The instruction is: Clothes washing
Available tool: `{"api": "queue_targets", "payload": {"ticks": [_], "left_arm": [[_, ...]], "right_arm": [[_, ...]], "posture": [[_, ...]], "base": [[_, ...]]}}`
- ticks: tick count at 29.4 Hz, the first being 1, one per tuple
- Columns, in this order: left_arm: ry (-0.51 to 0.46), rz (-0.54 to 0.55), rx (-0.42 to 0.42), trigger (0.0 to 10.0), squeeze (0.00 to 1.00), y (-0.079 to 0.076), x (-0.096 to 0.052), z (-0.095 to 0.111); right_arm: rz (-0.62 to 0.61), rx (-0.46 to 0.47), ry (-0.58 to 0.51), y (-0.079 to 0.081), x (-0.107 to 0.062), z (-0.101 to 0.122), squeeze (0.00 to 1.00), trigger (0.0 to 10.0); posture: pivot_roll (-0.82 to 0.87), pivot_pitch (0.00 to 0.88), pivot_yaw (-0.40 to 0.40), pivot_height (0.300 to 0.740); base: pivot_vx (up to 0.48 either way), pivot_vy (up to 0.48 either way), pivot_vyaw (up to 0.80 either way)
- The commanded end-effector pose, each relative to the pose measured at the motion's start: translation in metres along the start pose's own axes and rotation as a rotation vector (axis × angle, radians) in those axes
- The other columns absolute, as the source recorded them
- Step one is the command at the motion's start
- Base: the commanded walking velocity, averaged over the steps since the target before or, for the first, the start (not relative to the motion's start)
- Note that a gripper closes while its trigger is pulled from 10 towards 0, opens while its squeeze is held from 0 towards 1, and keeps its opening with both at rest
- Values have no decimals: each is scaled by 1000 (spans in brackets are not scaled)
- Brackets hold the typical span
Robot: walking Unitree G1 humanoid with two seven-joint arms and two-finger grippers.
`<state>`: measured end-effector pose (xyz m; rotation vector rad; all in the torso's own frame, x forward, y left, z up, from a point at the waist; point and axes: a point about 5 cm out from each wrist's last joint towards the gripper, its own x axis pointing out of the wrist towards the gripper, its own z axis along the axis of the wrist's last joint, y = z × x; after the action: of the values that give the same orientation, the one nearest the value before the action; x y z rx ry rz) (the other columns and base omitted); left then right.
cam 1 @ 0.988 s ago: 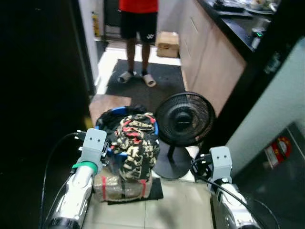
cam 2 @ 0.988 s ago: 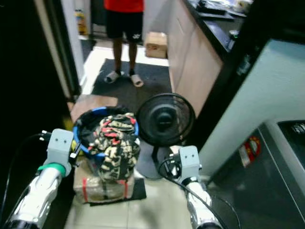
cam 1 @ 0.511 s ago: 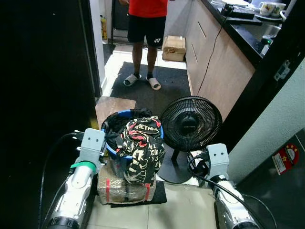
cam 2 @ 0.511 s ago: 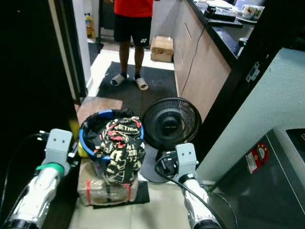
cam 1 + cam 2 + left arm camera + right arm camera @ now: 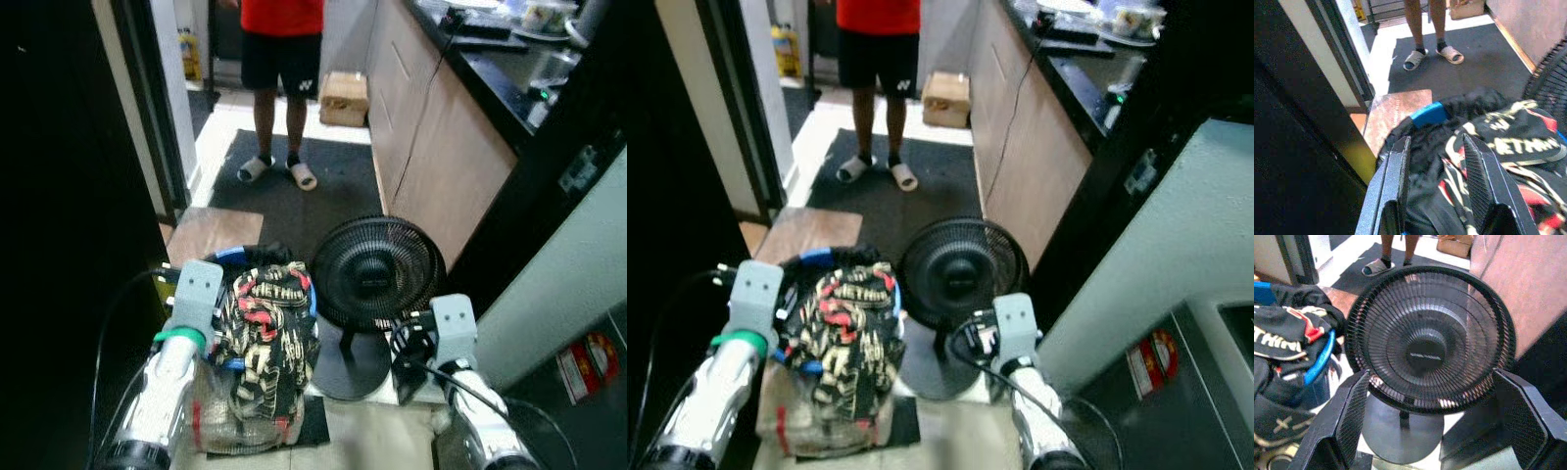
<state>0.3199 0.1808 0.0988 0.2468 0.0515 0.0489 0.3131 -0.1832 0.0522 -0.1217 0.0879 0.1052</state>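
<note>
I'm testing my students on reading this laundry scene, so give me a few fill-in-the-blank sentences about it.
1. The patterned clothes are piled in a basket with a ____ rim.
2. On the robot's right of the basket stands a black ____ on a round base.
3. The right gripper has its fingers spread ____.
4. The person on the dark mat wears a ____ shirt.

Missing words: blue; fan; open; red

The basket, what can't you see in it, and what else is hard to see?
- Basket inside: covered by the heaped clothes, both eye views.
- Person above the waist: cut off by the top edge.
- Box under the basket: blurred, partly behind the left arm.
- Counter items: small and blurred.
</note>
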Motion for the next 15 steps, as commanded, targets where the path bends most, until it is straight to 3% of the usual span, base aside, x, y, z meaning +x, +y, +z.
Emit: {"api": "queue_targets", "payload": {"ticks": [1, 13, 15], "left_arm": [[33, 2, 7, 10000, 0, 0, -3, -9], [31, 3, 14, 10000, 0, 0, -2, -9], [33, 6, 13, 10000, 0, 1, -2, -9]], "right_arm": [[-1, 0, 19, 0, -2, -5, 0, 10000], [-2, 3, 17, 2, -2, -5, 0, 10000], [-1, 3, 17, 2, -2, -5, 0, 10000]], "posture": [[80, 17, -45, 740], [84, 23, -41, 740], [84, 23, -41, 740]], "base": [[337, 0, 0], [317, 0, 0], [0, 0, 0]]}}
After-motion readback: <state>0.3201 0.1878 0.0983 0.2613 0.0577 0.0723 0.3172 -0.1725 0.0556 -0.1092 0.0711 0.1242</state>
